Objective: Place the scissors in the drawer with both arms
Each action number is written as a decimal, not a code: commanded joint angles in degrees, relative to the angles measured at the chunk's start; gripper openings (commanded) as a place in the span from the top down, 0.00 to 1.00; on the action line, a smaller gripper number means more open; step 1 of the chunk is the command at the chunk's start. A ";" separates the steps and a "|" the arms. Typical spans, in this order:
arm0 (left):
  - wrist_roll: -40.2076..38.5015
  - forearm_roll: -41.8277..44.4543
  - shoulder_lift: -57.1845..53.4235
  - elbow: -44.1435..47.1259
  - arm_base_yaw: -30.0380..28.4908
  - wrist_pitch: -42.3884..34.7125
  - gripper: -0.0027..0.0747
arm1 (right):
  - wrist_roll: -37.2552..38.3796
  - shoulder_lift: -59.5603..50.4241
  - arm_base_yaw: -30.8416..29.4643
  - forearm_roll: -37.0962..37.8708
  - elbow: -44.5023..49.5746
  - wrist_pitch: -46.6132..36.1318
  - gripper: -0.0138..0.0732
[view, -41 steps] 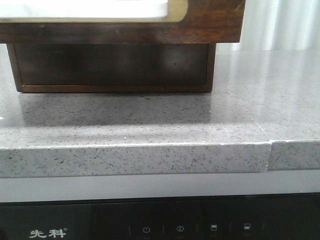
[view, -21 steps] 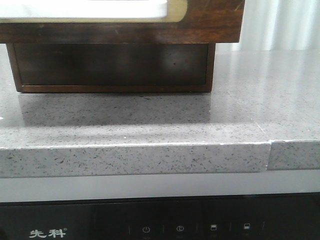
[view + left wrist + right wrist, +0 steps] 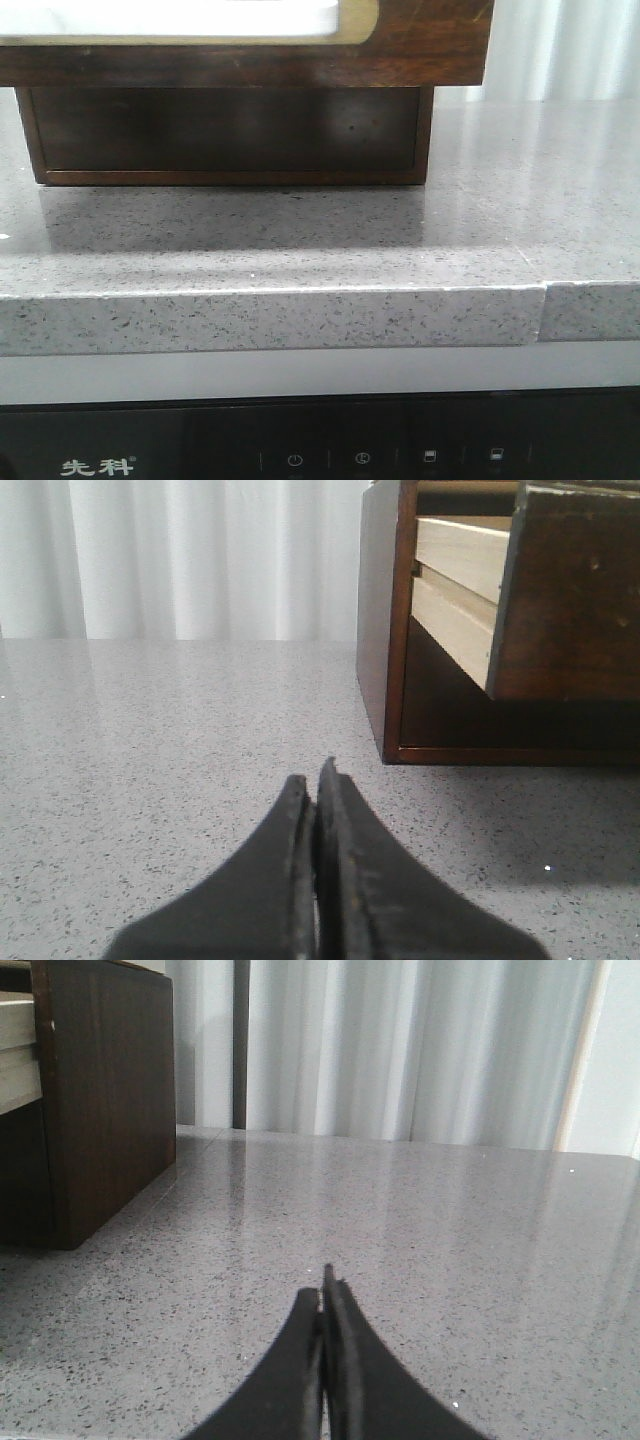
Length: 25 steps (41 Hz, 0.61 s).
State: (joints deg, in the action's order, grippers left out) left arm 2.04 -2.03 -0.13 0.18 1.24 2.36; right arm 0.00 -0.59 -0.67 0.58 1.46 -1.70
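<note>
The dark brown wooden drawer [image 3: 240,60] is pulled out of its cabinet [image 3: 225,135] and overhangs the grey counter at the top of the front view; its pale interior shows above the front. In the left wrist view the drawer front [image 3: 575,590] stands out from the cabinet with pale side boards. My left gripper [image 3: 314,780] is shut and empty above the counter, to the cabinet's left. My right gripper [image 3: 325,1285] is shut and empty above the counter, to the right of the cabinet's side [image 3: 105,1090]. The scissors are out of view. Neither arm shows in the front view.
The speckled grey stone counter [image 3: 320,240] has a seam near its front right edge [image 3: 543,310]. Below it is a black appliance panel with touch icons [image 3: 360,460]. White curtains [image 3: 420,1050] hang behind the counter.
The front view has shifted very slightly to the right. Nothing else differs.
</note>
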 commanded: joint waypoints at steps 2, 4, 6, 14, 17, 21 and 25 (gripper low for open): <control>-0.66 -0.02 -1.18 1.47 0.31 -5.09 0.99 | 0.82 -1.01 0.31 1.02 0.07 -4.84 0.96; -0.66 -0.02 -1.18 1.47 0.31 -5.09 0.99 | 0.87 -1.01 0.83 1.02 0.07 -4.90 0.96; -0.66 -0.02 -1.18 1.47 0.31 -5.09 0.99 | 0.87 -1.01 1.59 1.02 0.07 -4.90 0.96; -0.66 -0.02 -1.18 1.47 0.31 -5.09 0.99 | 1.40 -1.01 2.89 1.29 0.07 -4.97 0.96; -0.66 -0.02 -1.18 1.47 0.31 -5.09 0.99 | 1.94 -1.01 2.49 1.42 0.07 -5.03 0.96; -0.66 -0.02 -1.18 1.47 0.31 -5.09 0.99 | 1.94 -1.01 2.43 2.03 0.07 -5.03 0.96; -0.66 -0.02 -1.18 1.47 0.31 -5.09 0.99 | 1.94 -1.01 2.43 2.27 0.07 -5.79 0.96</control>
State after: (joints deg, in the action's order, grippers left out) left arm 2.04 -2.03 -0.13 0.18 1.24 2.36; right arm 1.72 -0.59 2.12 1.97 1.46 -1.93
